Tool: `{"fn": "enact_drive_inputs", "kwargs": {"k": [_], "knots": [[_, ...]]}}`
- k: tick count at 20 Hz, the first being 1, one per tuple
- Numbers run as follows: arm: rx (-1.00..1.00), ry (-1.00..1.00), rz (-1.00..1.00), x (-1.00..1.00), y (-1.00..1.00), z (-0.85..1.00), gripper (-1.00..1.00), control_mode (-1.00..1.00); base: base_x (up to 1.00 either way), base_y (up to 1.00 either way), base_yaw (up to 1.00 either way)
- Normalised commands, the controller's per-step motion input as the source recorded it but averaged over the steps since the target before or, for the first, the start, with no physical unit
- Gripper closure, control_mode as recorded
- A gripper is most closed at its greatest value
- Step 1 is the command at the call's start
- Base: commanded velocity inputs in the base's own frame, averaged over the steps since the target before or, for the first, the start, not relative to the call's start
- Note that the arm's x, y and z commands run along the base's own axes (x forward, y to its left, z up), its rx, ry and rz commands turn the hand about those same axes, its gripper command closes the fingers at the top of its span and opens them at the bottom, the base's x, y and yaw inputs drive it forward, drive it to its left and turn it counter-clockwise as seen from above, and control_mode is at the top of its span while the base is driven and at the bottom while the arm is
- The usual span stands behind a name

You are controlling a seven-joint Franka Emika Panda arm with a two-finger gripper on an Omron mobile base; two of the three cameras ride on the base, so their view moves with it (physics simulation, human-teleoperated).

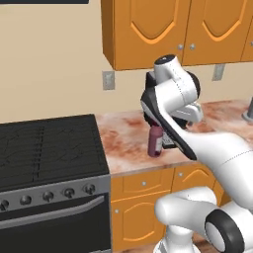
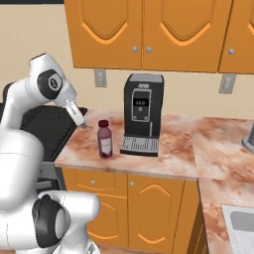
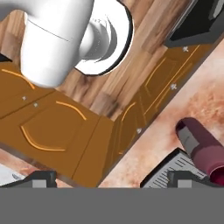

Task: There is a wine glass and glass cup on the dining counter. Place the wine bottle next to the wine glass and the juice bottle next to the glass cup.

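The juice bottle (image 1: 155, 141) (image 2: 104, 140), short and dark purple with a pinkish cap, stands upright on the marbled worktop (image 2: 173, 151) near its front edge. In the hand view the juice bottle (image 3: 202, 149) lies at the lower right, outside the fingers. My gripper (image 3: 114, 179) is open with nothing between its fingertips. In the right base view my gripper (image 2: 82, 124) hangs just left of the bottle's cap, apart from it. The wine bottle, wine glass, glass cup and dining counter are out of view.
A black coffee machine (image 2: 143, 114) stands right behind the bottle. A black stove (image 1: 49, 148) adjoins the worktop on the left. Orange wall cabinets (image 2: 149, 30) hang above. A sink corner (image 2: 241, 225) lies far right.
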Motion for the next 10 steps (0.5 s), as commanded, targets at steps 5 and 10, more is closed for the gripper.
{"fn": "enact_drive_inputs", "kwargs": {"k": [5, 10], "knots": [[0.32, 0.0, 0.02, -0.16, -0.01, -0.28, -1.0, -1.0, -0.02, 0.0, 0.03], [0.57, 0.0, -0.08, -0.04, -0.41, -0.35, -1.0, -1.0, 0.0, 0.0, 0.0]]}}
